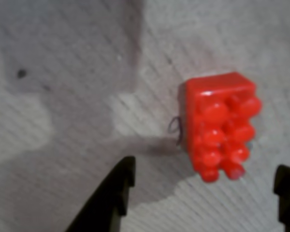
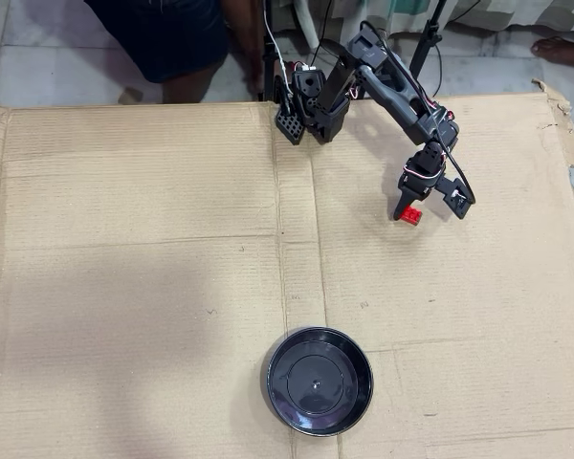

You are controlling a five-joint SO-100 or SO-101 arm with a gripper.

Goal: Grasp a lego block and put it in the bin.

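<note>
The red lego block (image 1: 221, 124) lies on the cardboard, studs facing the wrist camera, just ahead of and between my two dark fingers (image 1: 117, 193). In the overhead view the block (image 2: 410, 214) sits at the right middle of the cardboard sheet, right under my gripper (image 2: 430, 206). The gripper (image 1: 203, 193) is open and empty, with its jaws wide apart on either side of the block. The bin (image 2: 320, 380), a round glossy black dish, stands near the front edge of the cardboard, well away from the block and arm.
The arm's base (image 2: 311, 105) is at the back edge of the cardboard sheet (image 2: 134, 287). A person (image 2: 172, 38) stands behind the sheet. Stand legs and cables (image 2: 426, 38) are at the back right. A bare foot (image 2: 564, 48) shows at the far right.
</note>
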